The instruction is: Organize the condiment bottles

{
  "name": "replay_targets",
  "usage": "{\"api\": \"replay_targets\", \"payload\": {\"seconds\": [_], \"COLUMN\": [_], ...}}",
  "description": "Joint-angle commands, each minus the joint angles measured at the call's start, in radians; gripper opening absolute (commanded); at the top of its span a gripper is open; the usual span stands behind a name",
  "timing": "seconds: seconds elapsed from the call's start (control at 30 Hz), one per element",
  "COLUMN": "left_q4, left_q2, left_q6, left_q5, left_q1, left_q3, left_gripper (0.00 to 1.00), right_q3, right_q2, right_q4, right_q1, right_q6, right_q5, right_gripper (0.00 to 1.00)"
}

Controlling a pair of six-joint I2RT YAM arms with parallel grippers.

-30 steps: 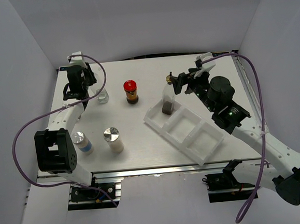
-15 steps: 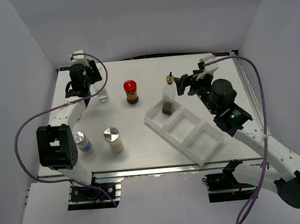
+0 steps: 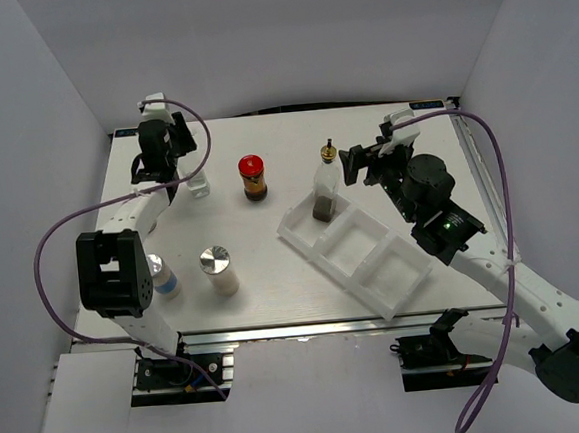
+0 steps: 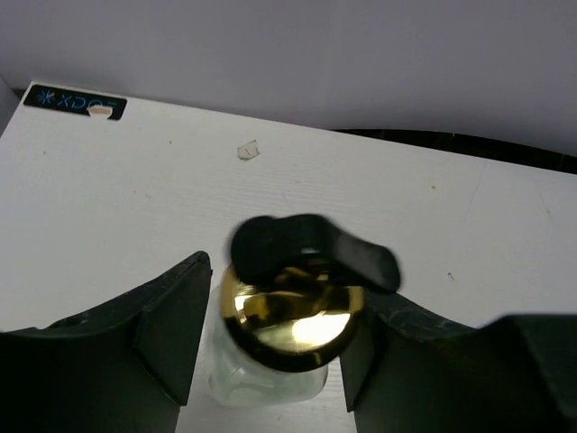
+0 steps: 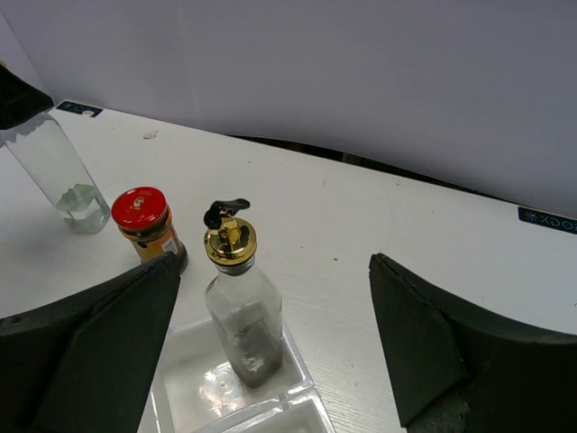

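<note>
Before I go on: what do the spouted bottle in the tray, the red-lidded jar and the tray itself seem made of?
Spouted bottle: clear glass by the look, see-through with highlights; shiny gold metallic cap, black spout. Red-lidded jar: likely glass, dark contents; glossy red lid, metal or plastic. Tray: white plastic, apparently; thin moulded walls, slightly translucent.

A robotics lab bench — a white table [image 3: 275,288] boxed in by plain white panels [image 3: 276,47], on an aluminium frame [image 3: 298,328].

The bench [image 3: 274,278] is lit brightly and evenly. Glare is seen on the blurred gold cap [image 4: 290,329].
</note>
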Motion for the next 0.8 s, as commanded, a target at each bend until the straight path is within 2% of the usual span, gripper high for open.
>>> {"api": "replay_targets", "payload": {"seconds": [0.0, 0.1, 0.13, 0.23, 0.27, 0.37, 0.5, 0.53, 0.63, 0.77], "left_q4": [0.018, -0.027, -0.045, -0.051, -0.054, -0.07, -0.086, -0.09, -0.09, -0.103], "left_q2": [0.022, 0.058, 0.067, 0.058, 0.05, 0.012, -0.072, -0.095, -0.212, -0.351], "left_q6": [0.01, 0.01, 0.01, 0.012, 0.021, 0.033, 0.08, 0.105, 0.2, 0.254], "left_q5": [-0.007, -0.019, -0.016, -0.004, -0.001, 0.001, 0.063, 0.174, 0.357, 0.487], "left_q1": [-0.005, -0.005, -0.005, -0.008, -0.009, -0.014, -0.022, -0.023, -0.037, -0.042], "left_q3": [0.086, 0.119, 0.132, 0.129, 0.129, 0.131, 0.123, 0.119, 0.077, 0.04], "left_gripper": [0.64, 0.49, 0.4, 0.27, 0.16, 0.0, 0.0, 0.0, 0.0, 0.0], "right_q3": [-0.002, -0.005, -0.007, -0.021, -0.035, -0.051, -0.079, -0.081, -0.09, -0.093], "right_q2": [-0.014, -0.019, -0.024, -0.045, -0.053, -0.082, -0.119, -0.123, -0.145, -0.172], "right_q4": [0.051, 0.046, 0.046, 0.048, 0.052, 0.06, 0.059, 0.057, 0.051, 0.026], "right_q1": [0.004, 0.004, 0.004, 0.004, 0.004, 0.004, 0.003, 0.003, 0.003, 0.003], "right_q6": [-0.031, -0.03, -0.027, -0.019, -0.013, -0.008, -0.008, -0.008, -0.008, 0.024], "right_q5": [0.04, 0.054, 0.057, 0.063, 0.066, 0.063, 0.033, 0.036, 0.063, 0.098], "right_gripper": [0.9, 0.89, 0.89, 0.89, 0.89, 0.89, 0.9, 0.89, 0.89, 0.89]}}
